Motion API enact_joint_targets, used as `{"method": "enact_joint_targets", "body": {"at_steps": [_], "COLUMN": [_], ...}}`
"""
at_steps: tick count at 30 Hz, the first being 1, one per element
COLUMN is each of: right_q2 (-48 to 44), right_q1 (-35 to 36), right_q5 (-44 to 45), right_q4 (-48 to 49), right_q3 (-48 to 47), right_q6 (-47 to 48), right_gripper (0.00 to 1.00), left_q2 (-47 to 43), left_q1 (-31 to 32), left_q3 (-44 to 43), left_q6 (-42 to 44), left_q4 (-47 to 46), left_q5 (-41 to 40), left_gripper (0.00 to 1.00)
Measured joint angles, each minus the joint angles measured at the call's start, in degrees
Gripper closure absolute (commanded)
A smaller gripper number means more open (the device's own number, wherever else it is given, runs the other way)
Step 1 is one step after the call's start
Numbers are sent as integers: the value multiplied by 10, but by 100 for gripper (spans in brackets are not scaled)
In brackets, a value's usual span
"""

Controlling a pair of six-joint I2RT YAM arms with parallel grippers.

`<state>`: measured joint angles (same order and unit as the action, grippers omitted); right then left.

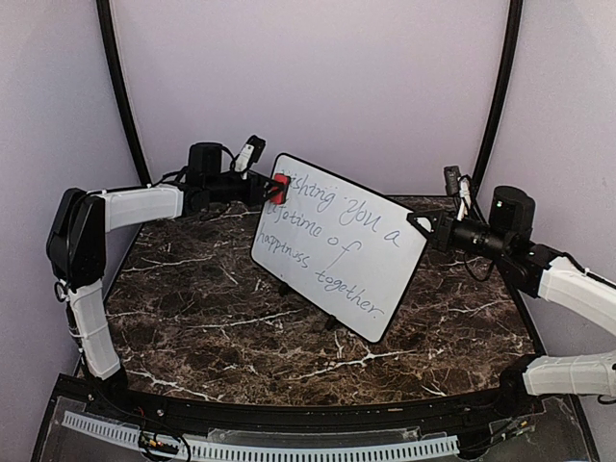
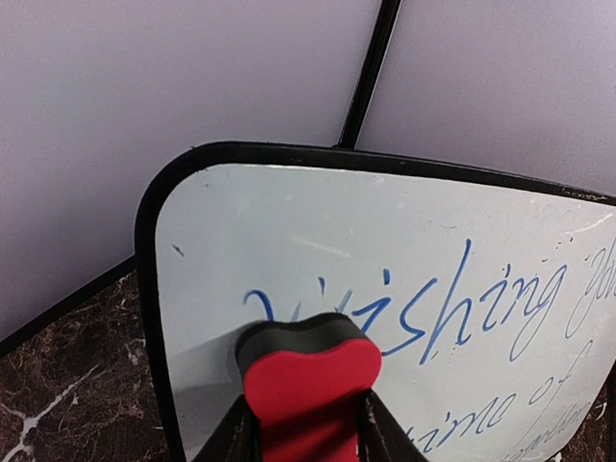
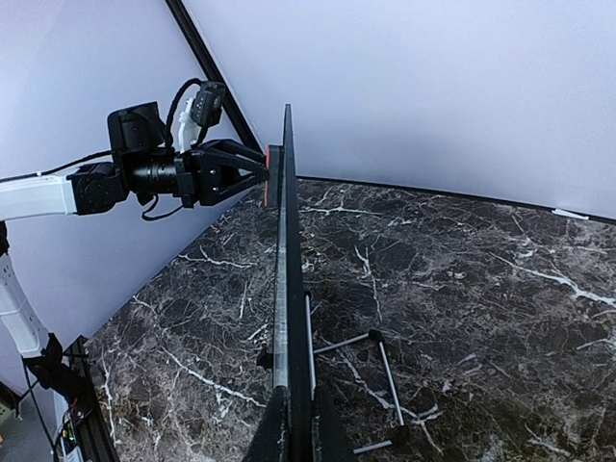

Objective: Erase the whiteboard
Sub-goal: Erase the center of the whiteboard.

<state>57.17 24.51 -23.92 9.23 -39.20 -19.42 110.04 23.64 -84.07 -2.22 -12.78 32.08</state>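
While every word of the blue handwriting is legible, the whiteboard (image 1: 337, 245) stands on edge on the middle of the desk (image 1: 192, 289), turned so that its lines of writing run toward the near right corner. The right end effector (image 1: 421, 225) is pressed together on the board's right-hand rim and appears to steady it as it stands on the marble top in a thin wire stand (image 3: 371, 371). The left end effector (image 1: 272, 188) pinches a red eraser (image 2: 308, 385) whose dark felt face touches the board at the first letter of "Wishing", near the board's upper left corner, on the side toward the desk's far left corner. From that contact the written area stretches away to the right and downward along the board's long axis, toward the right arm. The left arm is the one positioned to wipe; a judgement from this is that its stroke should run along the top line toward the right-hand grip, while the right arm braces the board against the push.
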Motion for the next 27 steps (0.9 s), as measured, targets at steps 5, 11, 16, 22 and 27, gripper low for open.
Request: {"method": "enact_joint_targets", "body": {"at_steps": [5,11,16,22,27], "right_q2": [0,0,0,0,0], "right_q1": [4,7,7,7,7], "right_q5": [0,0,0,0,2], "right_q4": [2,4,3,2,1], "right_q3": [0,0,0,0,0], "right_q6": [3,9,9,4,2], "right_gripper": [100,100,100,100,100], "left_q2": [7,17,30,38,41], "left_q1": [0,-1,-9,-23,-28], "left_q3": [-32,-84,-114,-119,-119], "left_q6": [0,0,0,1,5], "left_q4": [1,27,63,115,143], "left_q5": [14,31,44,50,51], "left_gripper": [67,68,68,68,68]}}
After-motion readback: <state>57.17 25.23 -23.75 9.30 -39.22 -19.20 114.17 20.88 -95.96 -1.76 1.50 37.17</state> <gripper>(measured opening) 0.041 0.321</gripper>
